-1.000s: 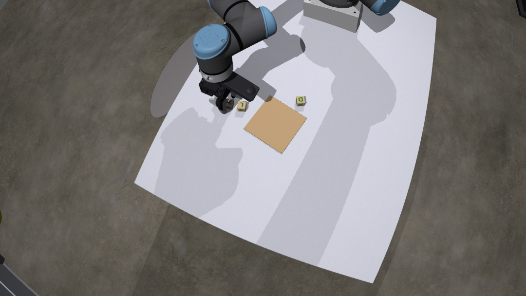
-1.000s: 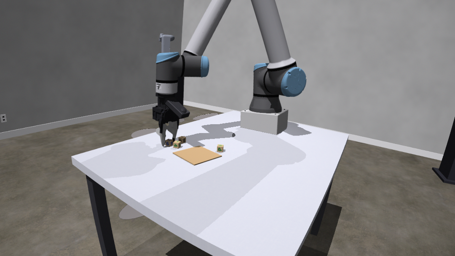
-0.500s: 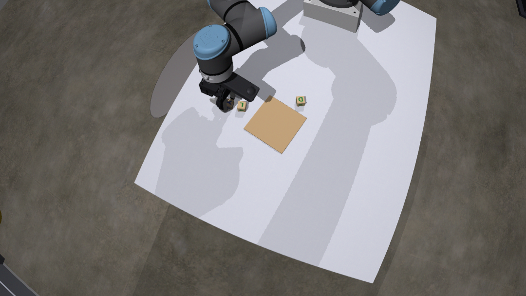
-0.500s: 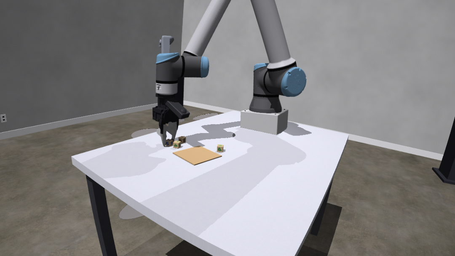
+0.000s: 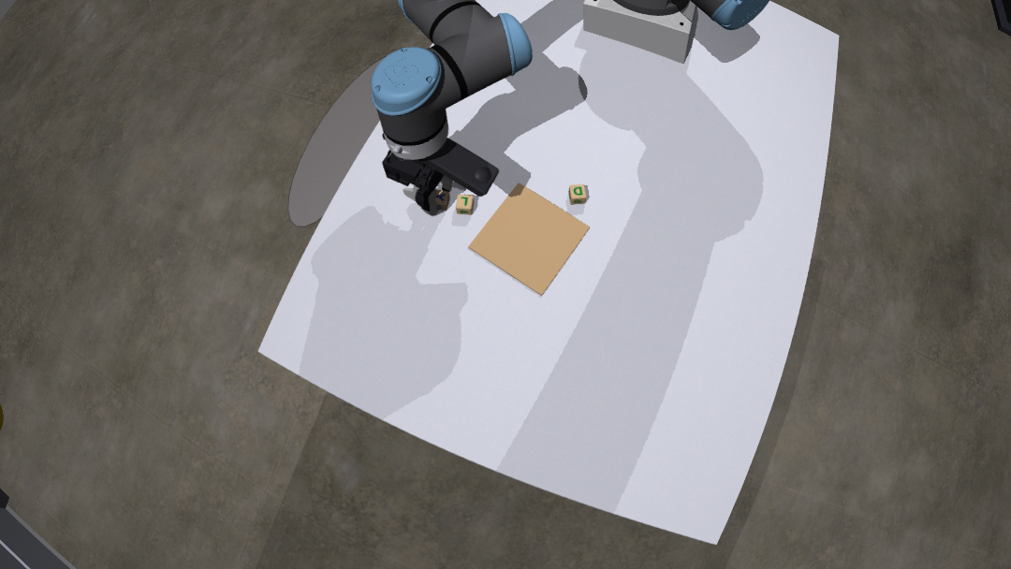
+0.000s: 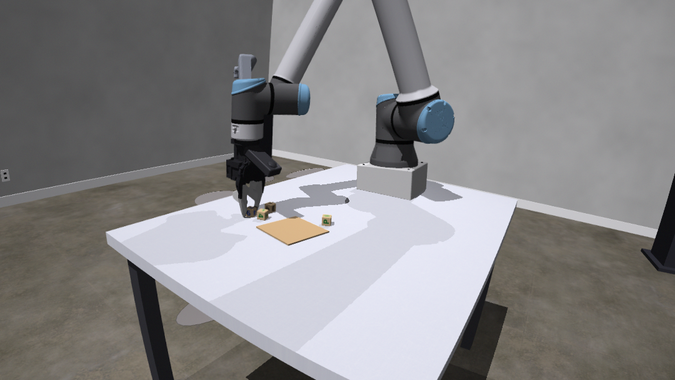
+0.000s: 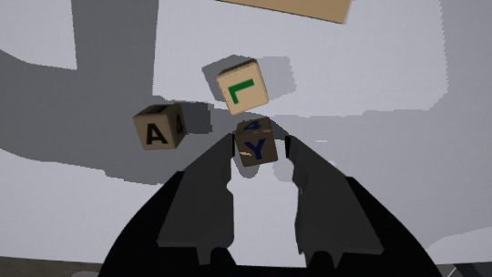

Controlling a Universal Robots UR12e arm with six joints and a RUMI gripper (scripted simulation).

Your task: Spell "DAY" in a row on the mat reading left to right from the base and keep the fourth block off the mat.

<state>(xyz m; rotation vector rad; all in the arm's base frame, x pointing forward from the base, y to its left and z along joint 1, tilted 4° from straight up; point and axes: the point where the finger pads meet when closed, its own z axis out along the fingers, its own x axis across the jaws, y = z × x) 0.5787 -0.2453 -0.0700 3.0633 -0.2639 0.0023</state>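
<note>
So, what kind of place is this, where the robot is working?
Probably a robotics lab or test room: an arm is fixed on a grey base block on a white table, with plain grey walls and a bare, concrete-like floor.
</note>
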